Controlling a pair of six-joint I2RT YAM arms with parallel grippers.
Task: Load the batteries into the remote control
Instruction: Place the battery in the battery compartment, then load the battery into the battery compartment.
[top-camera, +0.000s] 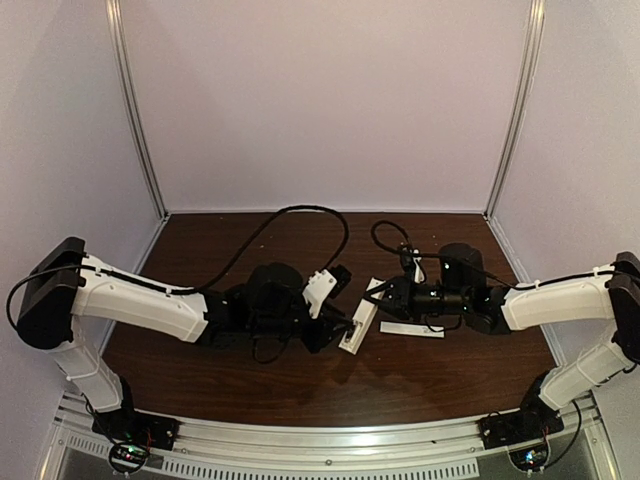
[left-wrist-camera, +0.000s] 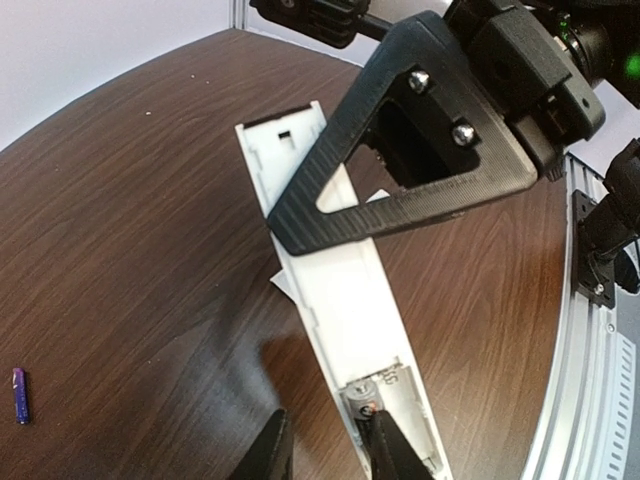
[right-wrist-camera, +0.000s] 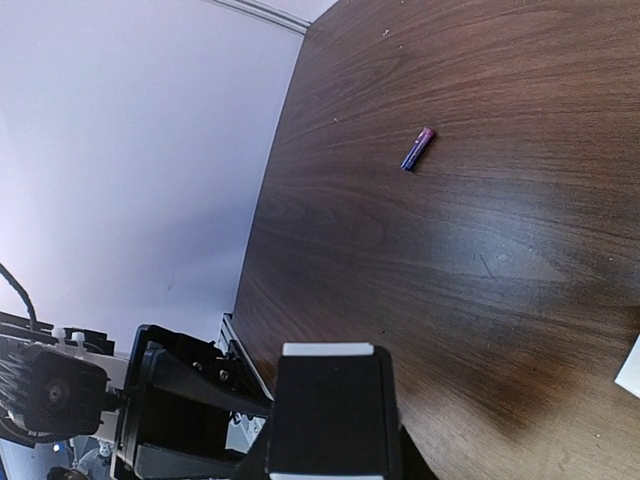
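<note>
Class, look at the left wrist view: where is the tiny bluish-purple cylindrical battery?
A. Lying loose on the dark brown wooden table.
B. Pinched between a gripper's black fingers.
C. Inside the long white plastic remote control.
A: the bluish-purple battery lies alone on the dark wooden table, well apart from the white remote control.

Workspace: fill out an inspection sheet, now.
Surface: dark wood-grain table, no spills seen.
Job's things: remote control with its compartment open and a silvery-grey battery lying in it; purple battery loose on the table.
Clutter: flat white strip beside the remote control.
End effectors: right end effector shut on the remote control; left end effector open at the compartment end.
Cables: black cables arch over the table.
Surroundings: pale walls, metal corner posts.
</note>
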